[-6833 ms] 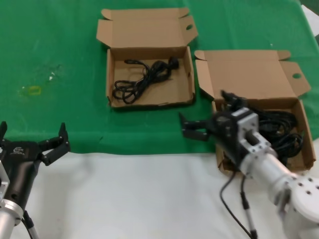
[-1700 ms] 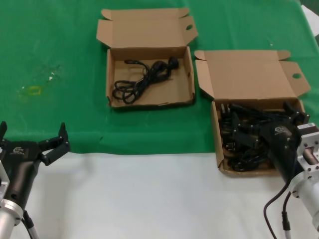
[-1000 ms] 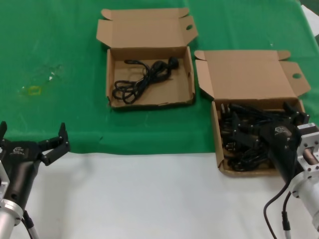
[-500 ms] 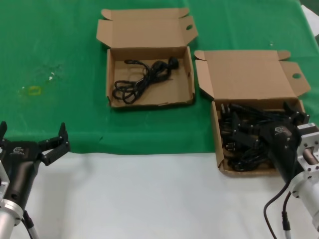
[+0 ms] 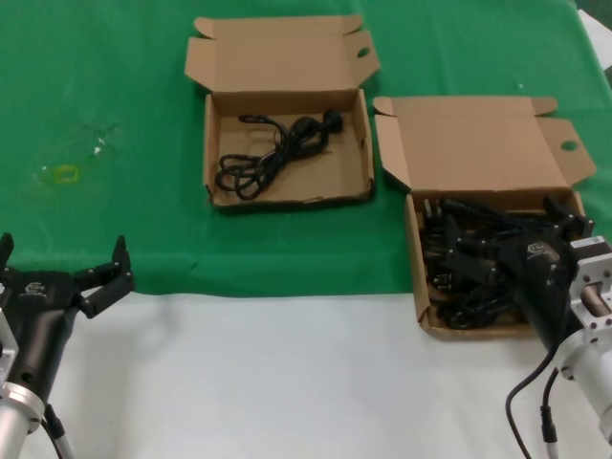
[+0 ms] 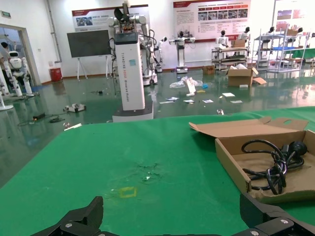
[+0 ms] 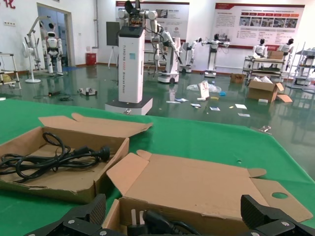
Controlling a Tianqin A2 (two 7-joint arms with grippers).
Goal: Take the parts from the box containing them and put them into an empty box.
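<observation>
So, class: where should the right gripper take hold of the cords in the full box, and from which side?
Probably from above, right gripper to close across a raised loop of the cords; the box walls block the sides, and the plugs lie tangled in the pile.

From my station I see a green cloth spread over the far half of the table, with a bare white tabletop filling the lower part of the head view. Beyond the table, the wrist views show a hall with a glossy grey-green floor, white walls hung with red-headed posters at upper right, and a dark screen at upper left. A white pillar-shaped stand rises centre frame, with metal shelving at far right.
</observation>
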